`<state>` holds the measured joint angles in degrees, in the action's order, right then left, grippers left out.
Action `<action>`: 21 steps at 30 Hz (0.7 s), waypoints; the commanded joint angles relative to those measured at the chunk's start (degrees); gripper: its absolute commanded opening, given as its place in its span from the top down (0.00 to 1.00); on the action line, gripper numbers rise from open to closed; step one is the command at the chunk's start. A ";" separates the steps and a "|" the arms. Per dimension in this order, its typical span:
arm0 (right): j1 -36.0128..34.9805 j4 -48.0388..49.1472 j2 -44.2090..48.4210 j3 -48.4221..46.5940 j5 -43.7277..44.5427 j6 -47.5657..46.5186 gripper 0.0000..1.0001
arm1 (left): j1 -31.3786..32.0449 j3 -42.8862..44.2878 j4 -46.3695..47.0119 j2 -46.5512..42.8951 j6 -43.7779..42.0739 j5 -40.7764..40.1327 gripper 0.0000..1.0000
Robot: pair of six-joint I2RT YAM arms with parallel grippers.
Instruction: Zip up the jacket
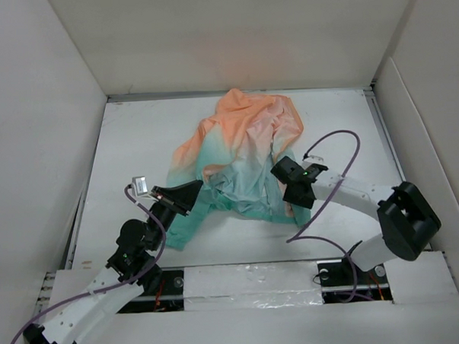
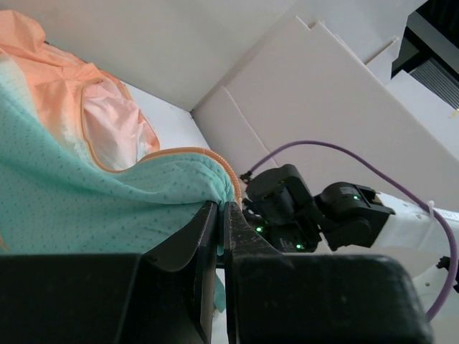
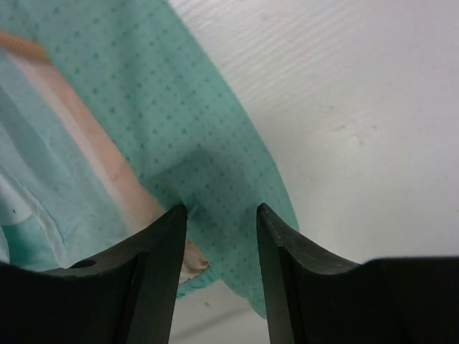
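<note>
While the jacket [image 1: 244,160] sprawls on the white table [image 1: 137,142] between white walls [image 1: 231,42], left fingers [image 2: 190,247] pinch teal cloth; right fingers [image 3: 161,247] gape.

thin cloth jacket [image 1: 244,160] (matt, dotted), smooth table [image 1: 136,138]

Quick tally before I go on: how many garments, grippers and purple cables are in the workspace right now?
Thin orange-to-teal hooded jacket: 1
Black two-finger grippers: 2, the left gripper and the right gripper
Purple cables: 2, the left arm's cable and the right arm's cable
Total: 5
</note>
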<state>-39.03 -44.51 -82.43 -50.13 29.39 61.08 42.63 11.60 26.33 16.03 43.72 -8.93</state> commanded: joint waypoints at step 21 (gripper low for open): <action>-2.47 8.57 -1.24 -5.16 -0.13 -10.11 0.62 | -0.18 2.73 1.18 0.76 -0.31 0.14 1.00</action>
<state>-42.22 -34.30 -84.01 -54.48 25.45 50.98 42.63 11.60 25.43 16.67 43.77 -9.04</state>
